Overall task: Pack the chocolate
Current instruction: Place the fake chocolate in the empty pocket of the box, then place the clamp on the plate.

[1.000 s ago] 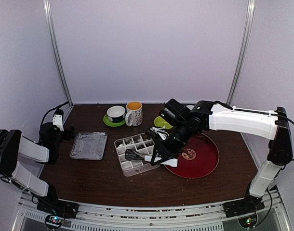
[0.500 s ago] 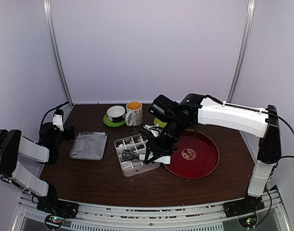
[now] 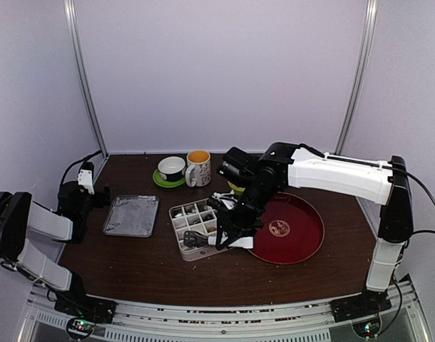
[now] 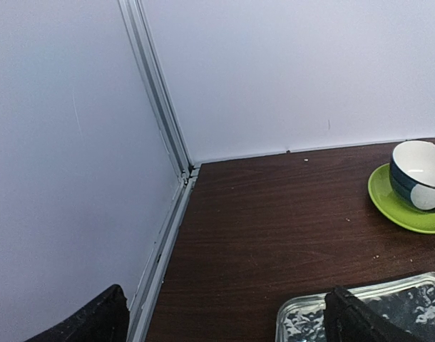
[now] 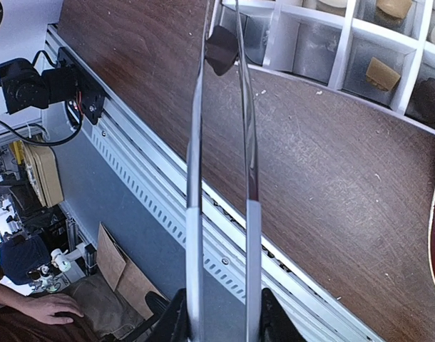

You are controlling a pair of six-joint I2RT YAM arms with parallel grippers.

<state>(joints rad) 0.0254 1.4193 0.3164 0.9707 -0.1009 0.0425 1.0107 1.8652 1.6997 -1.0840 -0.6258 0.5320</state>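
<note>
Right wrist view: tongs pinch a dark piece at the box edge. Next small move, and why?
Probably lower the tongs into the corner cell of the box, then ease the right pincer. The dark chocolate hangs pinched at the tips right over the box's near wall, so releasing now might drop it onto the table.

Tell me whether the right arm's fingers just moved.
Yes: the right fingers slid slightly left, near the rim of the red plate, over the white box.

Right hand [image 5: 219, 317] shifted left, tongs [image 5: 195, 178] carrying chocolate [image 5: 222, 48] further across box [image 5: 277, 44]
</note>
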